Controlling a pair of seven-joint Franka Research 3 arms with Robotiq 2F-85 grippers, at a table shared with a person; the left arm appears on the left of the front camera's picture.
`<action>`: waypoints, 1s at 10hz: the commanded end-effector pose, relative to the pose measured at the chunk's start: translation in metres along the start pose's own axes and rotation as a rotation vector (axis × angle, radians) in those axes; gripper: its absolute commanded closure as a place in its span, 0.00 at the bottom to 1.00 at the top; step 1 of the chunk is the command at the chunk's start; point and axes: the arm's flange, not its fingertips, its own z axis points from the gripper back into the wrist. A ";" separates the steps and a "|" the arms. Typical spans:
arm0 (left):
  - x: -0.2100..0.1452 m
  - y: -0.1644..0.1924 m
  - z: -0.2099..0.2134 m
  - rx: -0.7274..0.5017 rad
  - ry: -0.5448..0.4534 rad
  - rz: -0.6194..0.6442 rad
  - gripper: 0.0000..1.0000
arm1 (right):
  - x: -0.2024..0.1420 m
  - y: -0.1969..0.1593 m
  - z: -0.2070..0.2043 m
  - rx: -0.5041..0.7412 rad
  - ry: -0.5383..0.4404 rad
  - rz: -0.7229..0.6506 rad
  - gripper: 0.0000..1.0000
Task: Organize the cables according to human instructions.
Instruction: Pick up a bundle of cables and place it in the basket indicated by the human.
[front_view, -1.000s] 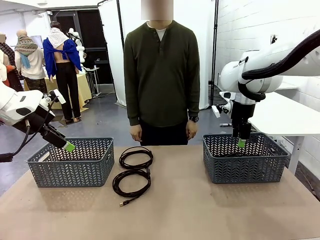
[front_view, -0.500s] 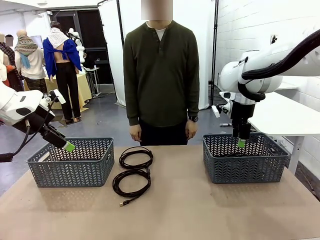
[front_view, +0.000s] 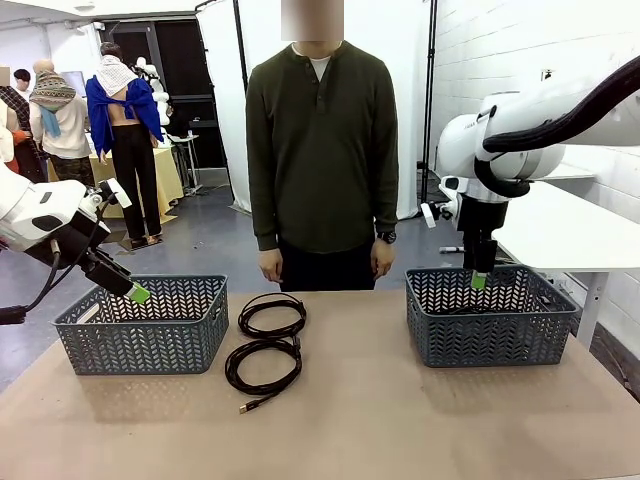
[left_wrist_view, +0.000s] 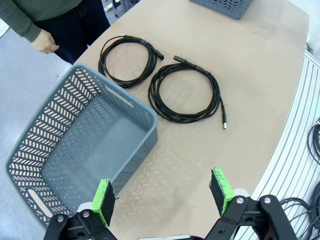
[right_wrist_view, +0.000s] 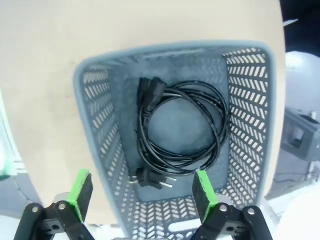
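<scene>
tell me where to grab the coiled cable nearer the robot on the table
Pinch the nearer cable across its bundled loops, straddling the rim, straight down from above. It lies flat on the table; lifting by the loose plug tail would likely unravel it.

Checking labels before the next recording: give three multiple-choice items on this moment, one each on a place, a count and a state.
1. The cable below the right jaws lies: A on the floor; B in the right-hand basket; C in the person's hand.
2. Coiled cables lying on the table: A four; B three; C two.
3. The left jaws are: A open, empty; B shut on a cable; C shut on a basket rim.
B, it lies coiled on that basket's floor. C, two coils lie between the left basket and the right one. A, the green pads stand apart with nothing between.
</scene>
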 end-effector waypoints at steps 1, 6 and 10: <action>-0.001 0.003 -0.001 -0.006 -0.012 0.010 0.00 | 0.015 0.035 0.016 0.005 -0.035 -0.111 0.00; -0.001 0.003 -0.001 -0.006 -0.012 0.010 0.00 | 0.046 0.110 0.032 -0.114 -0.187 -0.252 0.00; -0.001 0.003 -0.001 -0.006 -0.012 0.010 0.00 | 0.068 0.160 0.016 -0.160 -0.244 -0.236 0.00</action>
